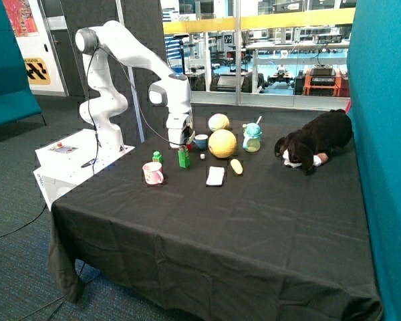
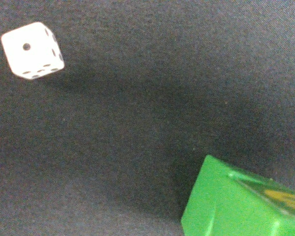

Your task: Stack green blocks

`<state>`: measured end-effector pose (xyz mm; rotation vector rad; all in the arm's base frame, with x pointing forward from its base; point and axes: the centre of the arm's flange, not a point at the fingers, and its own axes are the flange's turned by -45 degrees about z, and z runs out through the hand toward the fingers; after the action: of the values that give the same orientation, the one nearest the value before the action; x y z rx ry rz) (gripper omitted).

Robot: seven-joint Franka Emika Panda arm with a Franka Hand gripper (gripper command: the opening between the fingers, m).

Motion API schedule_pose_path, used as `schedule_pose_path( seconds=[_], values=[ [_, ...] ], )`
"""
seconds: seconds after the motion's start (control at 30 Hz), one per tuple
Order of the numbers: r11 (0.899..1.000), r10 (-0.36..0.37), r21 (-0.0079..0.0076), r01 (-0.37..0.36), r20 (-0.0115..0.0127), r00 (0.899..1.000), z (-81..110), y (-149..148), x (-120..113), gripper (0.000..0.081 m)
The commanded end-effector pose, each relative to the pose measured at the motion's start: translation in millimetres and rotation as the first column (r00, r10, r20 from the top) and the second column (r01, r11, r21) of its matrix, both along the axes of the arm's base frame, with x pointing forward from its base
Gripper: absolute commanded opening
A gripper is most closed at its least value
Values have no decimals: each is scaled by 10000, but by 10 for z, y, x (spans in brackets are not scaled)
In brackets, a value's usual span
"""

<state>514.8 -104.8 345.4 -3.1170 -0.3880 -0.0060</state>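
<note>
Bright green plastic brick fills the wrist view's corner, white die beyond. Gripper sits directly above the two-high green stack; third green brick beside pink cup. Jaw state: can't tell.

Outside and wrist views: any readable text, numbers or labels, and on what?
None reads as words.
Die: pips only, a single pip on the face toward the camera.
Yellow-black sign behind the arm: too small to read.
Lettering on white base box: too small to read.
Green block: yellowish mark, blurred.
Gripper, just above that block: no label legible.
</note>
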Motion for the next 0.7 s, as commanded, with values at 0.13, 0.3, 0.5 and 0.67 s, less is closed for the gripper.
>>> schedule_pose_path(
  seconds=[0.13, 0.3, 0.5, 0.67],
  values=[
    [10000, -40, -10, 40, -38, 10000, 1, 15, 21, 808],
    [10000, -22, -10, 22, -38, 10000, 43, 1, 10, 808],
    [10000, -16, -10, 16, -38, 10000, 119, -18, 1, 808],
    [10000, 39, -10, -39, -38, 10000, 181, -18, -21, 808]
  ],
)
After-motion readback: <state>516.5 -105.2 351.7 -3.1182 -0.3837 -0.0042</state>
